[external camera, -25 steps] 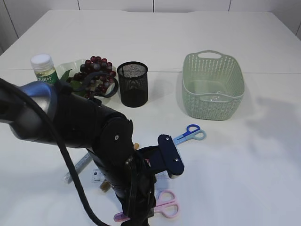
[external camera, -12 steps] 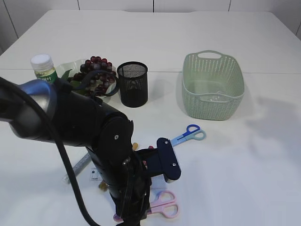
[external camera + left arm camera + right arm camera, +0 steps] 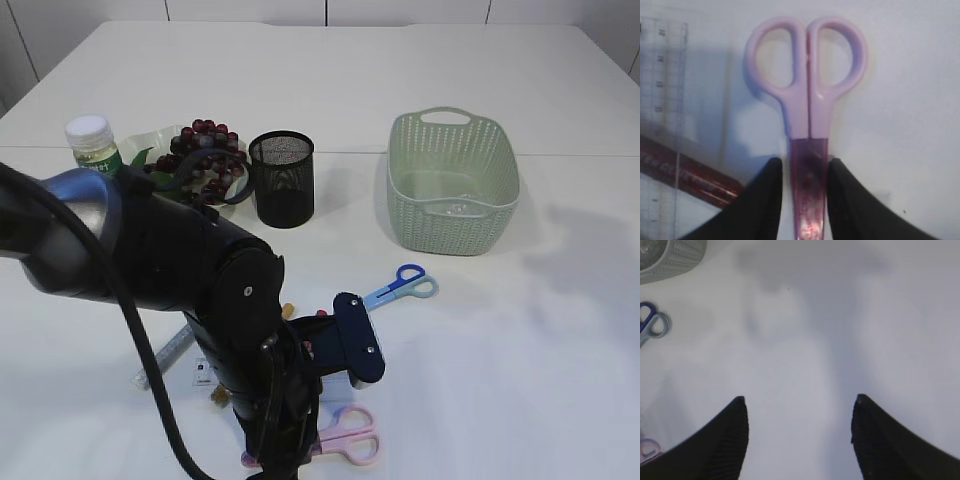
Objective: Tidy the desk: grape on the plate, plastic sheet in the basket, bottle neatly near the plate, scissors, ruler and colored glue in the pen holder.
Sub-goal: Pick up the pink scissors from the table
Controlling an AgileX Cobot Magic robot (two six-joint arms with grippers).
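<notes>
Pink scissors (image 3: 807,105) lie flat on the white table — blades closed, the ruler (image 3: 662,100) just beside them.

Pink scissors (image 3: 807,95) lay on the white tabletop (image 3: 520,340) — the basket (image 3: 455,185) was pale green, the mesh pen holder (image 3: 282,178) black, the grapes (image 3: 205,150) dark red.

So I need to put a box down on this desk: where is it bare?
Bare: right of the basket, and the front right past the blue scissors. Also behind the pen holder. Crowded: front left, where ruler, pink scissors and the left arm sit.
</notes>
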